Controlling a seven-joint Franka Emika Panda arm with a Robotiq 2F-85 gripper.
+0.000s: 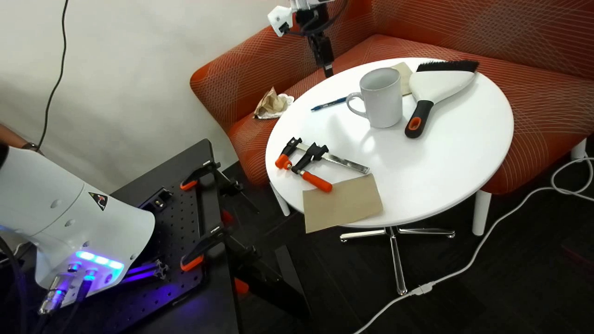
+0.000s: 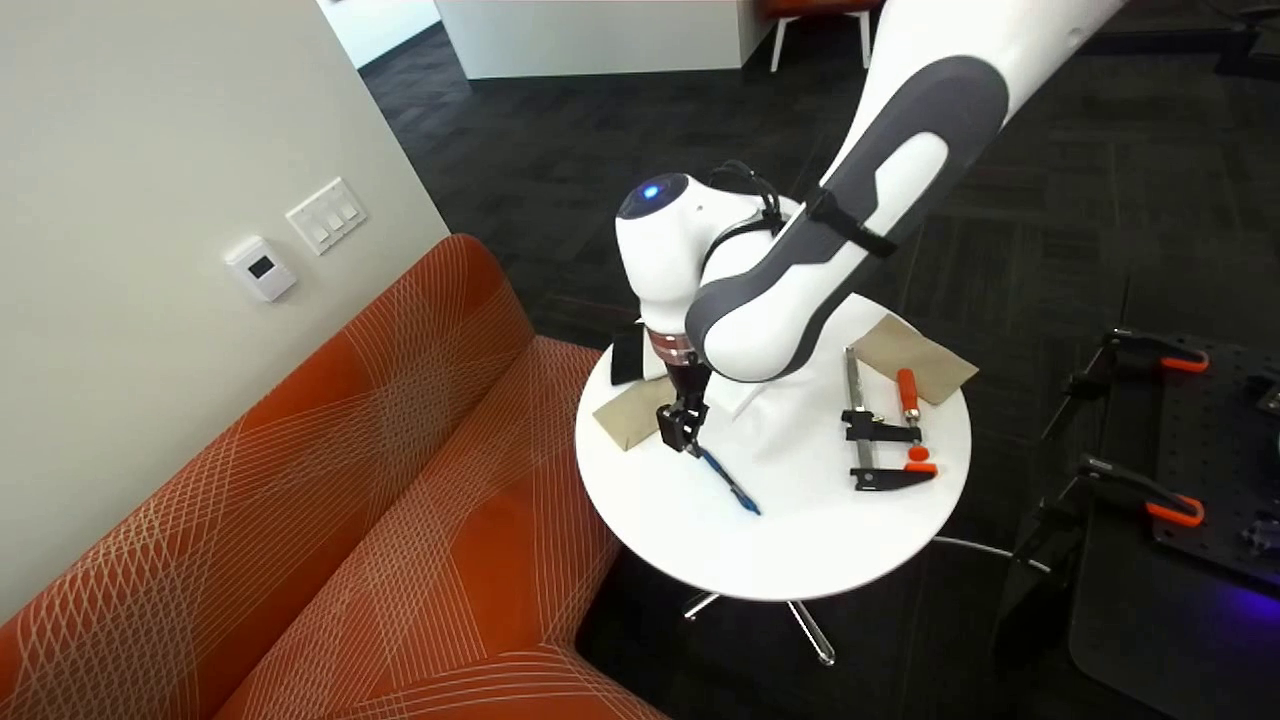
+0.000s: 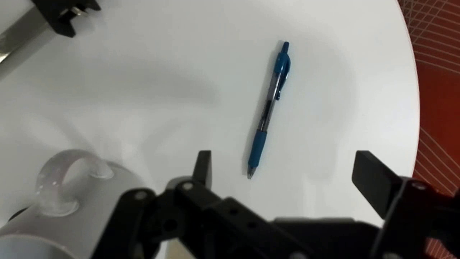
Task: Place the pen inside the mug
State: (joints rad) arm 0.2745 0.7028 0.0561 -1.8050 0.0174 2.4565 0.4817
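In an exterior view, far left of the mug (image 1: pixel 383 102): the white base (image 1: pixel 118 227) with blue lights, at a black bench (image 1: pixel 211 306). Left of the mug, off the table (image 1: pixel 445 171): a crumpled wrapper (image 1: pixel 269 104) on the red sofa (image 1: pixel 524 79). Left of the mug, toward the camera: a clamp (image 1: pixel 313 153), orange grip lying over the edge of a brown card (image 1: pixel 345 204) jutting past the table rim. Left of the mug, farther back: the gripper (image 3: pixel 282 160), pointing down. Spread wide, with a broad gap between the fingertips in the wrist view. Just left of the mug, on the handle side: the pen (image 3: pixel 267 108), blue, flat on the table, outside the mug. Seen in the wrist view between and below the fingertips, untouched, writing tip nearer the gripper, clip end farther off. Next, the mug: white, upright, mouth up. Hard to make out behind the arm (image 2: pixel 760 320) in an exterior view. Behind the mug, partly hidden: a second card (image 1: pixel 404 76). Right of the mug: a brush (image 1: pixel 436 86), white, with black bristles along the far edge and a black grip toward the camera. Lower than the mug and to the right, on the dark floor (image 1: pixel 510 278): a white cord (image 1: pixel 423 289).
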